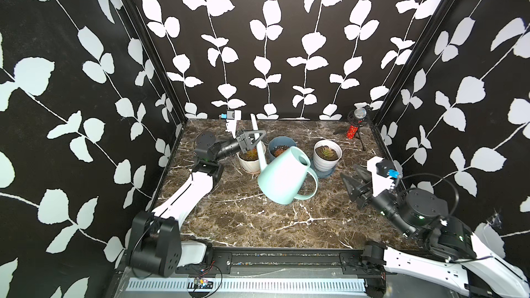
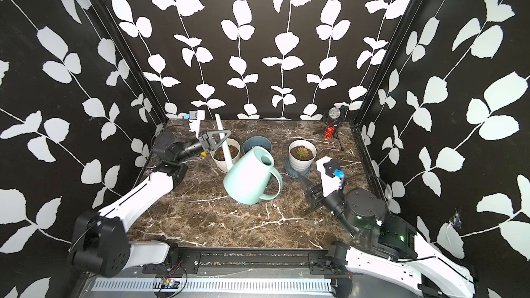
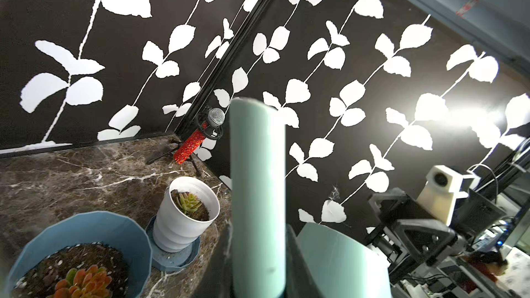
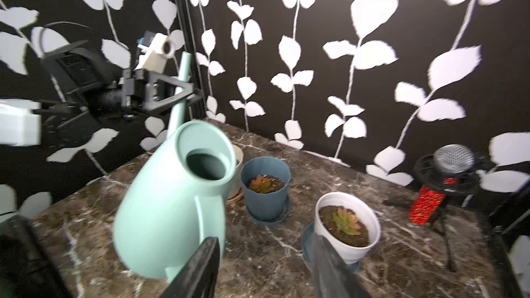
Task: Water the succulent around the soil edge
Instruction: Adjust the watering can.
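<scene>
Left gripper (image 1: 256, 141) clamps watering can (image 1: 282, 180) by spout (image 1: 254, 124); right gripper (image 1: 351, 175) wide, empty, at can's 3 o'clock. Spout points up, pour not started.

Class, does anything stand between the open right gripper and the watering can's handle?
Nothing visible does. Only open air lies between the right gripper and the handle of the watering can. The white pot on its saucer stands well below that path, so the approach would pass above it.
</scene>
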You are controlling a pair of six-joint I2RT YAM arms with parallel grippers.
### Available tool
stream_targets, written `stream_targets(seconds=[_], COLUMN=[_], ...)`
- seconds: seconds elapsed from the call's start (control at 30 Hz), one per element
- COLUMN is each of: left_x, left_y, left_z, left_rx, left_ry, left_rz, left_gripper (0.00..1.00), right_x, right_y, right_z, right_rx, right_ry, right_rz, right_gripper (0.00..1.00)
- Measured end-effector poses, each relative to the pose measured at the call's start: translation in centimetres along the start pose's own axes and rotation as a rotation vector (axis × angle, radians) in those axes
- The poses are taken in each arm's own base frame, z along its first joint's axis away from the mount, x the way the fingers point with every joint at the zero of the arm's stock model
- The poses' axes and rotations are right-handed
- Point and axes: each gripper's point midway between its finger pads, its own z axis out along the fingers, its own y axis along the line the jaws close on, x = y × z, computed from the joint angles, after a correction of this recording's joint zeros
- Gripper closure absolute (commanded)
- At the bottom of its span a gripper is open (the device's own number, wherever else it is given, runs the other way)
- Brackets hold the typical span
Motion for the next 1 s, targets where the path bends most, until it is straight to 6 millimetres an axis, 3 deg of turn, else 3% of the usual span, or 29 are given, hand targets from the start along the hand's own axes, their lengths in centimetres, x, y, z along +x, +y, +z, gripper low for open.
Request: stream_targets(seconds=[0.1, 0.27, 0.43, 0.83, 0.93, 1.0], left_x=[-1.1, -2.7, -3.0, -3.2, -3.2, -3.1], left_y=[-0.5, -3.1, -4.3, -5.0, -4.9, -4.7], left_z=[0.6, 0.7, 0.6, 0.4, 0.4, 0.4], left_rx=[0.048, 0.118, 0.149, 0.176, 0.179, 0.178], left_ry=[-0.011, -0.022, -0.019, -0.029, -0.031, -0.031], left_rz=[-0.013, 0.029, 0.044, 0.046, 0.047, 0.044], left_gripper=[1.00, 1.00, 1.00, 1.00, 1.00, 1.00], right_x=[0.9, 3.5, 4.4, 3.3, 3.1, 2.8], right_y=[1.8, 3.9, 4.8, 6.6, 6.9, 7.2], right_z=[1.8, 4.7, 4.8, 6.3, 6.3, 6.2], right_rx=[-0.084, -0.184, -0.245, -0.381, -0.407, -0.427], right_ry=[0.119, 0.298, 0.356, 0.379, 0.379, 0.372], right_rz=[0.019, 0.095, 0.150, 0.282, 0.301, 0.303], right_gripper=[0.30, 0.27, 0.29, 0.52, 0.64, 0.79])
